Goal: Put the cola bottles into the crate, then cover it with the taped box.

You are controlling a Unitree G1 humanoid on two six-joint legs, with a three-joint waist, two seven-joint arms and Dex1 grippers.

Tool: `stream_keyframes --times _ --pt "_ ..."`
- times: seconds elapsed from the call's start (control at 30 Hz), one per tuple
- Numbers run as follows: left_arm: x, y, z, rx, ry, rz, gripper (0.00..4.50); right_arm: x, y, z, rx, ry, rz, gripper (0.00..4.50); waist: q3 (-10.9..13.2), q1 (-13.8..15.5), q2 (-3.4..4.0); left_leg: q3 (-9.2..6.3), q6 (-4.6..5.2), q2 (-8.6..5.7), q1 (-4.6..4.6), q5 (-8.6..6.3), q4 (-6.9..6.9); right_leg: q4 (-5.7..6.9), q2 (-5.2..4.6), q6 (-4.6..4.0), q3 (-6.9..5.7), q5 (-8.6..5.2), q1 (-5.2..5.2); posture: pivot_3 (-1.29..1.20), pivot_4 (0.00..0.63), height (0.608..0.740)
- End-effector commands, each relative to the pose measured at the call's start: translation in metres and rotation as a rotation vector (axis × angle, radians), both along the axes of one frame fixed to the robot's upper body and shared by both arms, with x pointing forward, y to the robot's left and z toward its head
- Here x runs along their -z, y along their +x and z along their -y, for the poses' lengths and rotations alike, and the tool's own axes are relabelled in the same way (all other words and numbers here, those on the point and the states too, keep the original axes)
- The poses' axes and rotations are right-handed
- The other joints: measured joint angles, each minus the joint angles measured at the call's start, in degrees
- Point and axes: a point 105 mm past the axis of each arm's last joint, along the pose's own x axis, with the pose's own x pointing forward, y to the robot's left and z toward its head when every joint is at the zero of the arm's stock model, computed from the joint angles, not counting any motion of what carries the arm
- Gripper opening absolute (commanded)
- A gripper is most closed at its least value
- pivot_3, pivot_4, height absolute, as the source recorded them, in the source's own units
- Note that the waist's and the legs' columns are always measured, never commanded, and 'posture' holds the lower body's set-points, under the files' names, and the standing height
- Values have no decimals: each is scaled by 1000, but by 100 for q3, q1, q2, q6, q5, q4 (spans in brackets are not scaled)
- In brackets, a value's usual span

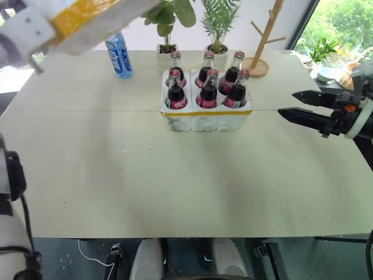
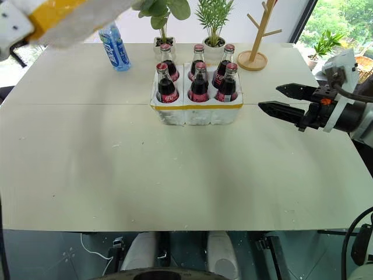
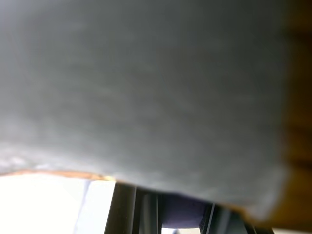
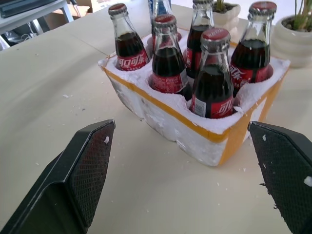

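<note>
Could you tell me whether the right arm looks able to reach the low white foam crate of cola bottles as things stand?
Probably yes: the right gripper hangs with jaws open beside the low white foam crate, only bare pale table lying between them.

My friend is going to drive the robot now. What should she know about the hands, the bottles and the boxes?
Left gripper: shut on the big white foam taped box with yellow bands, held up in the air, off to the left of the crate.
Right gripper: open, empty, level, just right of the crate.
All six small glass cola bottles with red caps stand in the low white foam crate on the pale table.
Done: bottles loaded, box lifted.
Left: bring the box over the crate and lower it on.
</note>
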Motion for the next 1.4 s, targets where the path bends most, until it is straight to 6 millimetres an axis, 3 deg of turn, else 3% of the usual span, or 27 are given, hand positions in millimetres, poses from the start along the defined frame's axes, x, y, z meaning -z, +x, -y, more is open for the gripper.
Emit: stream_keyframes --times 0.03,0.2,0.5,0.6,0.8,0.97,1.23,1.4 --pt "-28 -6 36 76 70 190 293 -11 -6 7 15 -9 49 4500 0 7 1 0 0 0 0 0 0 0 1 0 0 0 0 0 150 740" --pt "-1 2 110 204 251 235 293 -8 -6 18 57 -12 43 4500 -1 25 2 -1 -1 -1 3 1 1 0 4 0 1 0 4 0 150 740" --pt "30 12 161 194 385 273 293 -1 -6 17 69 11 48 4500 -3 19 4 -4 -3 -1 5 2 4 0 11 4 6 2 4 0 150 740" --pt "38 16 170 167 424 297 293 -1 -6 15 71 21 51 4500 -3 26 4 -4 -2 -3 9 1 5 -2 8 4 6 3 13 0 150 740" --pt "53 27 171 96 467 251 293 0 -5 12 75 36 53 4500 -3 21 4 -7 -1 -3 9 1 5 -2 9 4 5 3 13 0 150 740" --pt "68 23 175 124 456 202 293 3 -4 10 73 45 52 4500 -3 19 4 -6 -1 -3 11 1 4 -2 9 4 7 3 13 0 150 740" --pt "92 -1 172 237 482 115 4267 10 -5 8 58 34 27 4500 -3 17 4 -7 -1 -2 12 1 4 -2 7 4 7 3 15 0 150 740" --pt "80 -18 141 250 337 100 4267 16 -5 11 66 18 6 4500 -3 22 4 -7 -1 0 19 1 4 -2 7 4 7 3 22 0 150 740"
